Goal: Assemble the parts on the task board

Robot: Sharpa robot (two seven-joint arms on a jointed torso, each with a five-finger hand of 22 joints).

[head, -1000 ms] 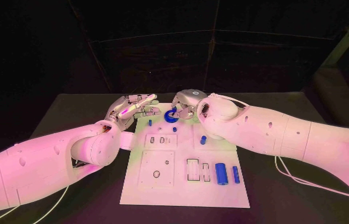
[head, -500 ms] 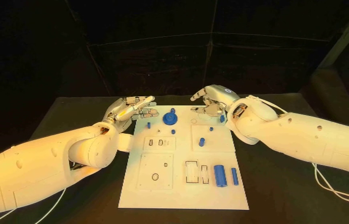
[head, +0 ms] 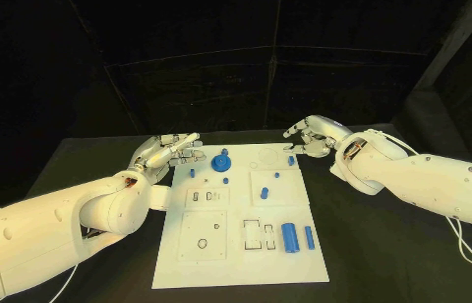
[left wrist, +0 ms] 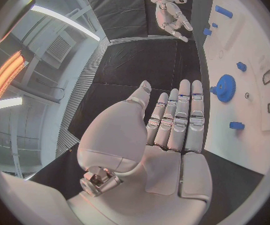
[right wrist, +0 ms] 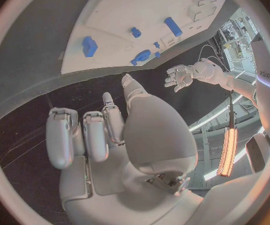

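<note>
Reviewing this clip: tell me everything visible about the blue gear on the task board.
The blue gear is a round toothed wheel with a raised hub at its centre, plastic-looking. It sits flat at the far end of the white task board, left of the middle, with small blue pieces just nearer. Neither robot hand touches it: the left robot hand hovers beside the board's far left edge, the right robot hand beyond its far right corner.

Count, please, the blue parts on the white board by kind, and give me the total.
Gear: 1
Long cylinders: 2
Small pegs: 6
Total: 9
</note>
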